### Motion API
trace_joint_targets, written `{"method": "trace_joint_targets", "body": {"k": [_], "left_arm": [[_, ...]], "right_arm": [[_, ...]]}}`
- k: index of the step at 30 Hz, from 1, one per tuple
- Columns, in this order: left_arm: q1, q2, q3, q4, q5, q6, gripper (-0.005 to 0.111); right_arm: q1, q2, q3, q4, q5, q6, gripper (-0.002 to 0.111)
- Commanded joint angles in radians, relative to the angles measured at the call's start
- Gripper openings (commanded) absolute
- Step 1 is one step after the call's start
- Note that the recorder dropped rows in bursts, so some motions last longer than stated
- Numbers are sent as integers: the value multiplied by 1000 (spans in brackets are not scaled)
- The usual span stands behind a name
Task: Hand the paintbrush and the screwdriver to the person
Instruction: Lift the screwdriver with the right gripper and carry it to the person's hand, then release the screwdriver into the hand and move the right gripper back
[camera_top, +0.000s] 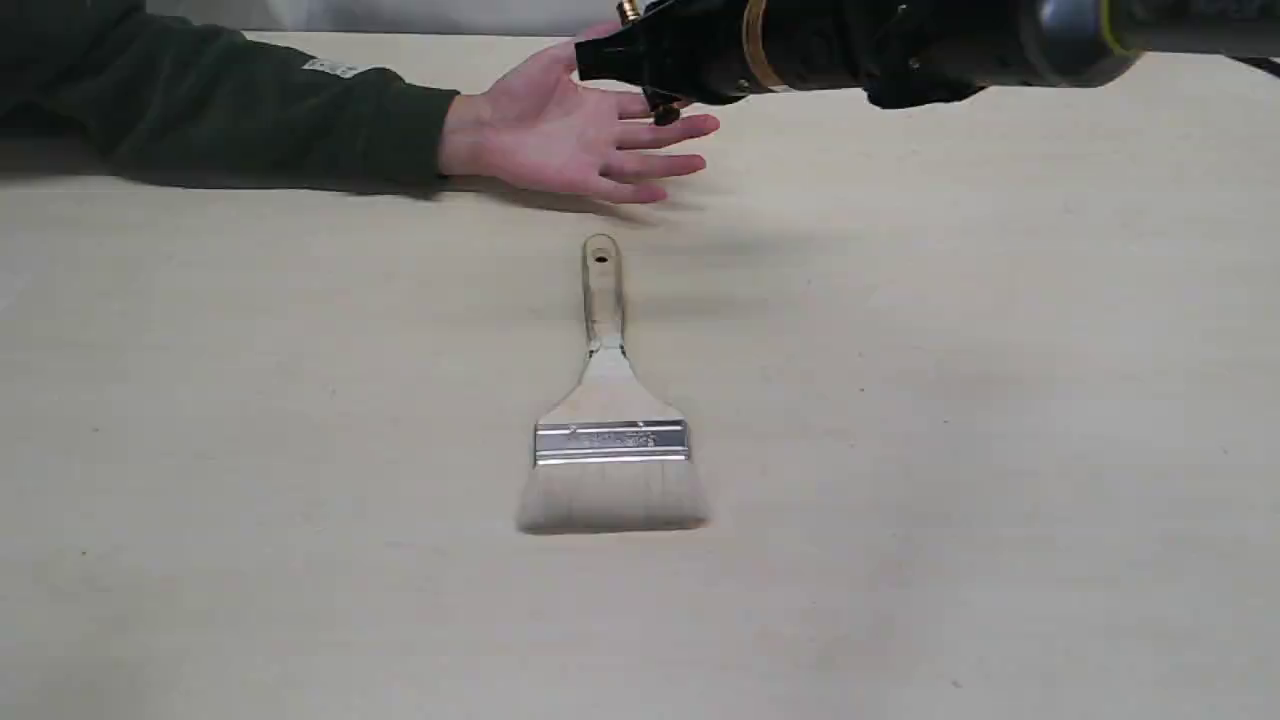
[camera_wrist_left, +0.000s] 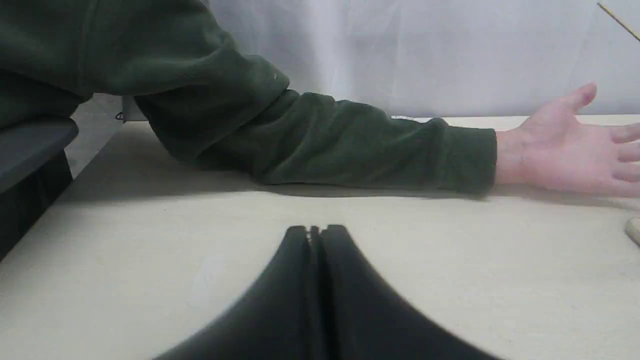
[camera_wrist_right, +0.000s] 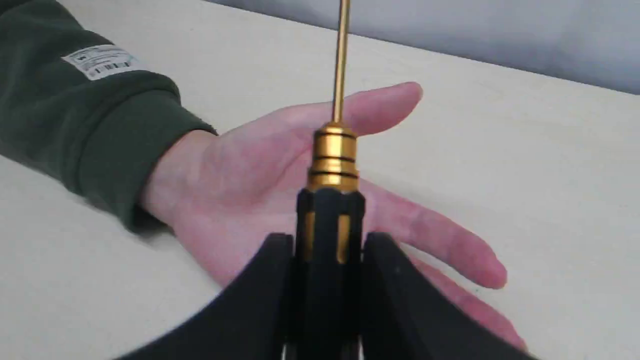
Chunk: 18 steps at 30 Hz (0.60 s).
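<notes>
The paintbrush (camera_top: 610, 420) lies flat mid-table, handle hole toward the person, pale bristles toward the near edge. The person's open hand (camera_top: 570, 135) rests palm up at the back, green sleeve (camera_top: 250, 110) to its left. My right gripper (camera_wrist_right: 325, 250) is shut on the screwdriver (camera_wrist_right: 334, 150), black handle between the fingers, gold rings and thin shaft sticking out above the palm (camera_wrist_right: 240, 170). In the exterior view the right gripper (camera_top: 640, 60) hovers just over the hand's fingers. My left gripper (camera_wrist_left: 315, 231) is shut on nothing, high over the table, well short of the sleeve (camera_wrist_left: 350, 145).
The pale wooden table (camera_top: 1000, 450) spreads around the brush. A white wall (camera_wrist_left: 425, 50) backs the far edge. A dark grey ledge (camera_wrist_left: 30, 145) stands beside the table near the person's elbow.
</notes>
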Motion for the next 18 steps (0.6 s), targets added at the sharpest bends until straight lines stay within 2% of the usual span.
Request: {"method": "trace_joint_targets", "body": {"k": [1,13,16,18], "left_arm": [[-8,-2,2,-3,-10,-2,0],[-8,-2,2,-3,-10,-2,0],[-8,-2,2,-3,-10,-2,0],[-8,-2,2,-3,-10,-2,0]], "right_arm": [[-1,40,-39,-4,27,-8,4],[-1,196,-170,-4,41,0,5],[-1,206,-181,-4,37,0,12],[-1,208,-181,-4,37,0,22]]}}
